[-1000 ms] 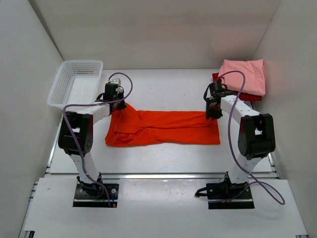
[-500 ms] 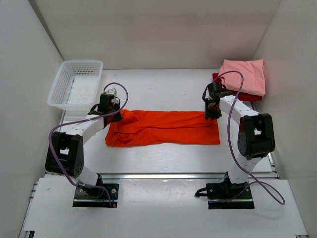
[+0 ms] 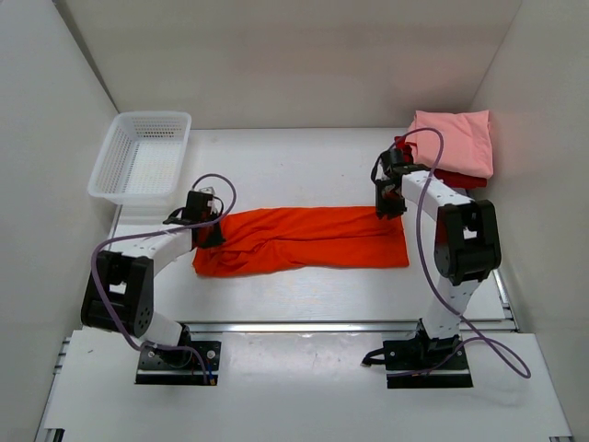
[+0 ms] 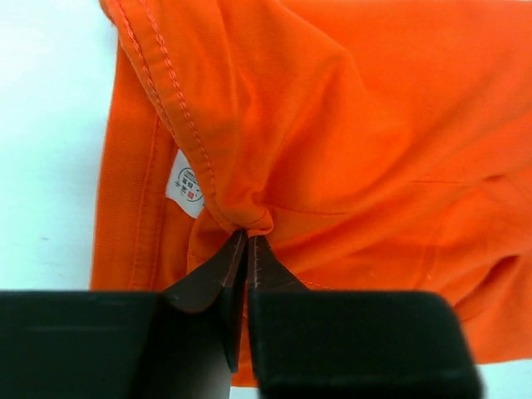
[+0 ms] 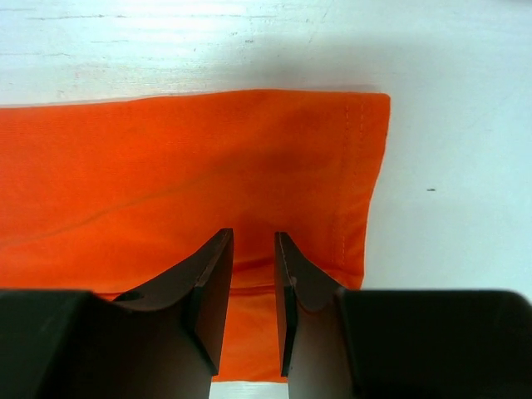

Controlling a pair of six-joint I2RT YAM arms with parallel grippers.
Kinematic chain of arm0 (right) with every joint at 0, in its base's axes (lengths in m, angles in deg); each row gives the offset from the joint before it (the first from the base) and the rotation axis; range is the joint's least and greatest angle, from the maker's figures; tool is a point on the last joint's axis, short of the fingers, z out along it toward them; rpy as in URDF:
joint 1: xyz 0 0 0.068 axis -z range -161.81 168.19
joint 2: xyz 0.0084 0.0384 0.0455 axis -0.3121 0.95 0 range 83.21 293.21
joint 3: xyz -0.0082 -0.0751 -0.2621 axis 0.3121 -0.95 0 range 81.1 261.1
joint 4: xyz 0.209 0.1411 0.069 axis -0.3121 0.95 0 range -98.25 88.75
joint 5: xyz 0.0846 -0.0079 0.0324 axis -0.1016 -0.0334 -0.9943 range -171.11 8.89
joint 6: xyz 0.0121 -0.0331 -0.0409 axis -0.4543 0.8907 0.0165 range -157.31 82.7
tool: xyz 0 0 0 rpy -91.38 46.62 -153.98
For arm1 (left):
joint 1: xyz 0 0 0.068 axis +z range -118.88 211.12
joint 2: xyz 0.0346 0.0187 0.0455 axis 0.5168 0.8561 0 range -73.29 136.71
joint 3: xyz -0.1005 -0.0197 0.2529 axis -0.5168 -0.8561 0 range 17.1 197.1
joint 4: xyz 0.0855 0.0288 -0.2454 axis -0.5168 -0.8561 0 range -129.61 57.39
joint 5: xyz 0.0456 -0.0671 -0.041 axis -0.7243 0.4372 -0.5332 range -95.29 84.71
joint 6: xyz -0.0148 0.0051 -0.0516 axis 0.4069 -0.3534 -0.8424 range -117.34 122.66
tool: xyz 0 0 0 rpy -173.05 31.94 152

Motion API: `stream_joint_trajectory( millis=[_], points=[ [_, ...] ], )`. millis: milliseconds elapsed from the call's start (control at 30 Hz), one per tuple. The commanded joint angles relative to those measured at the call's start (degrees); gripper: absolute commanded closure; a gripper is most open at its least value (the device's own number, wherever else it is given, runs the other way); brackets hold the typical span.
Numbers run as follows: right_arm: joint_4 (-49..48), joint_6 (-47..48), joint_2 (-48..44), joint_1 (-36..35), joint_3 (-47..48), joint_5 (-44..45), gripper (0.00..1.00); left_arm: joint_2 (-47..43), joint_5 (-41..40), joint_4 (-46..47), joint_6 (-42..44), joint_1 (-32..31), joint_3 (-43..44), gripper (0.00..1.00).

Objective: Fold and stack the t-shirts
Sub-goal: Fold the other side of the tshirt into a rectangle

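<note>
The orange t-shirt (image 3: 313, 235) lies as a long folded strip across the middle of the table. At the strip's left end my left gripper (image 3: 212, 230) sits low, and in the left wrist view it (image 4: 248, 234) is shut on a small pucker of orange t-shirt (image 4: 349, 125) beside a white label (image 4: 188, 183). My right gripper (image 3: 388, 207) hovers over the strip's far right corner. Its jaws (image 5: 253, 234) stand a little apart, with flat orange t-shirt (image 5: 166, 166) beneath and nothing pinched. A folded pink t-shirt (image 3: 456, 138) rests on a dark red t-shirt (image 3: 456, 177) at the back right.
A white mesh basket (image 3: 154, 116) stands at the back left, just beyond the left arm. White walls close in the table on both sides and at the back. Purple cables loop off both arms.
The left arm has swung down and toward the near side, laying the raised left end of the orange shirt onto the table. The right gripper has barely moved.
</note>
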Motion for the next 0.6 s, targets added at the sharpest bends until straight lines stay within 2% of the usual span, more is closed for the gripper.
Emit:
stream_joint_trajectory(
  millis=[0,33,67,100,300,367,400,433,467,533,567],
  points=[
    [-1.02,0.14,2.12,-0.13,2.78,-0.42,0.75,1.29,0.10,-2.05,0.21,0.37,0.28,0.83],
    [-0.76,0.40,2.22,0.13,3.39,-0.69,0.76,0.51,0.45,-2.15,-0.14,0.80,0.54,0.74],
    [-0.94,0.22,2.48,0.48,3.57,-0.69,0.75,-0.37,0.72,-2.06,-0.23,1.07,0.89,0.55],
    [-1.11,0.31,2.57,0.40,3.75,-0.60,0.75,-1.86,1.24,-1.10,-0.32,0.98,1.25,0.48],
    [-2.26,0.40,3.36,1.10,3.93,-2.18,0.74,-11.18,0.90,-2.40,-0.93,-1.82,6.86,0.42],
    [-2.34,0.31,3.72,1.37,4.19,-2.44,0.73,-12.67,0.98,-3.11,-2.07,-2.09,7.49,0.46],
    [-2.43,0.40,3.89,1.45,4.45,-2.53,0.73,-13.12,1.94,-3.20,-2.60,-1.75,6.88,0.50],
    [-2.69,0.66,4.06,1.98,4.37,-3.06,0.76,-14.52,2.39,-2.68,-3.65,-2.35,5.48,0.58],
    [-3.13,0.14,4.50,2.24,4.98,-3.67,0.84,-15.31,2.13,-2.24,-4.53,-2.79,3.29,0.65],
    [-2.35,0.48,5.90,3.47,6.29,-4.11,1.00,-16.55,1.25,0.04,-6.02,-5.24,-1.01,0.87],
    [-2.08,0.49,6.96,3.39,7.26,-4.20,1.00,-16.90,0.55,0.75,-7.42,-5.69,-3.99,0.92]
  ],
)
